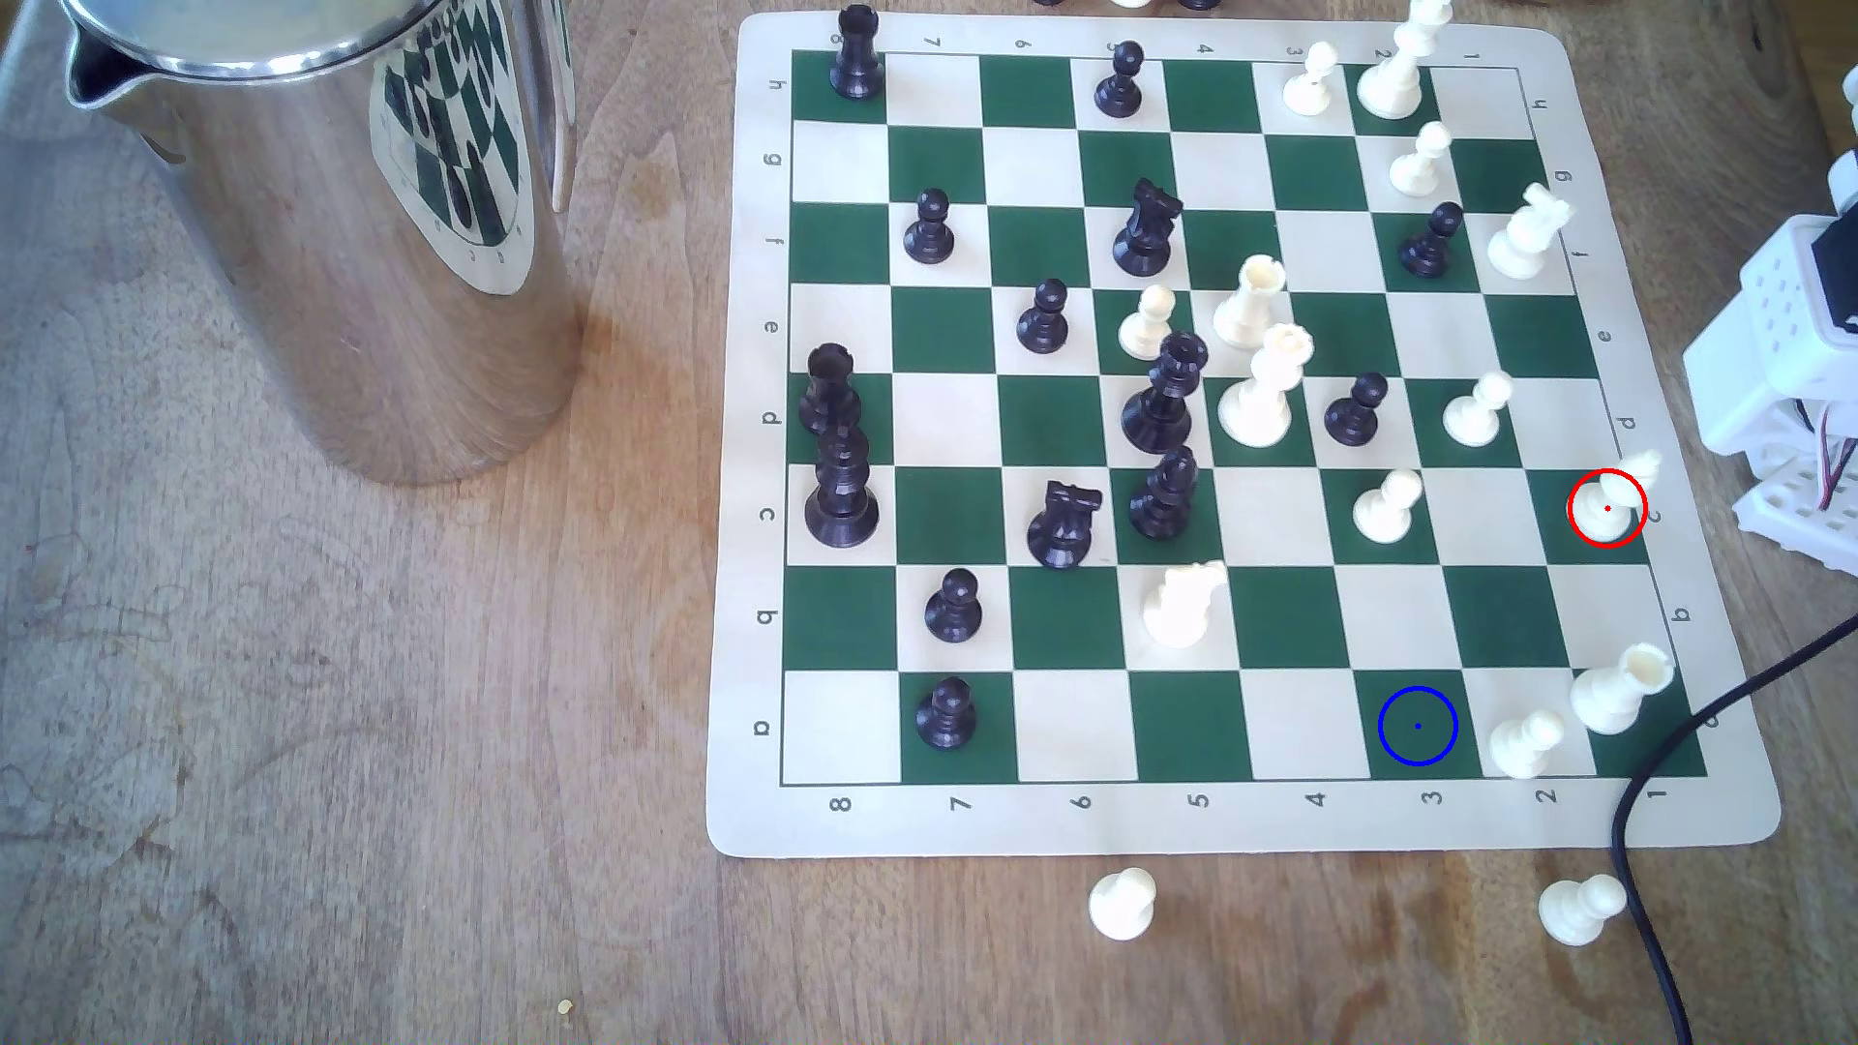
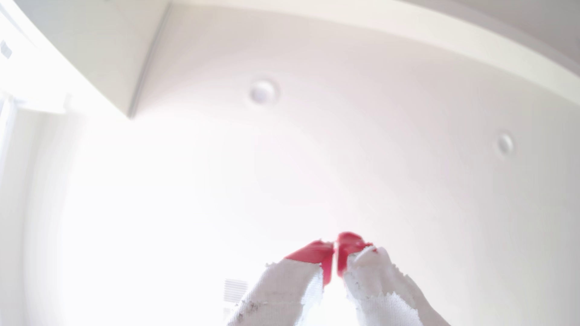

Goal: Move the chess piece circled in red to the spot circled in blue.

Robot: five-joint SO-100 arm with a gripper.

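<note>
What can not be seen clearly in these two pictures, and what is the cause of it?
- Exterior view: the white arm is cut off by the right edge.
- Exterior view: pieces above the chessboard are cut off by the top edge, so their kind is unclear.
- Wrist view: the pincer points at a bright ceiling, so its distance from the bishop cannot be judged.
- Wrist view: glare washes out the background.
</note>
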